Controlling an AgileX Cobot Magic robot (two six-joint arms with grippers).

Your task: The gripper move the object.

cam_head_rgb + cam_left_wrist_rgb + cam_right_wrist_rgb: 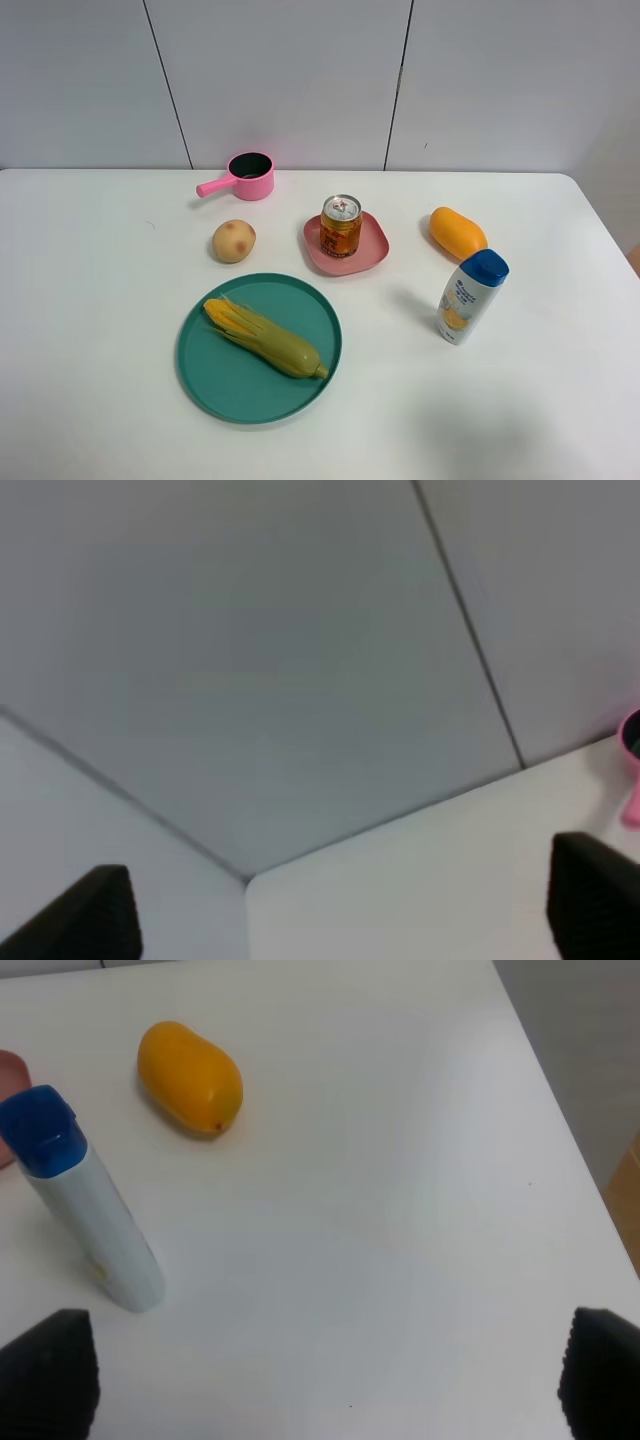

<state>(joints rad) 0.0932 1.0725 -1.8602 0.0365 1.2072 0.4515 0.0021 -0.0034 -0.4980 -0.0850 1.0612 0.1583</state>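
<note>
The can (pixel 341 227) stands upright on the pink plate (pixel 372 248) mid-desk, left of the bottle (pixel 85 1222) that the right gripper (pixel 320 1380), fingers spread and empty, overlooks, so that arm seems nearer.

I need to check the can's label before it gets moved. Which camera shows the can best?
The exterior high view: the can stands upright on the pink plate, pull-tab top and orange label unobstructed. The left wrist view shows wall, table edge and a bit of the pink pot; the right wrist view shows no can.
</note>
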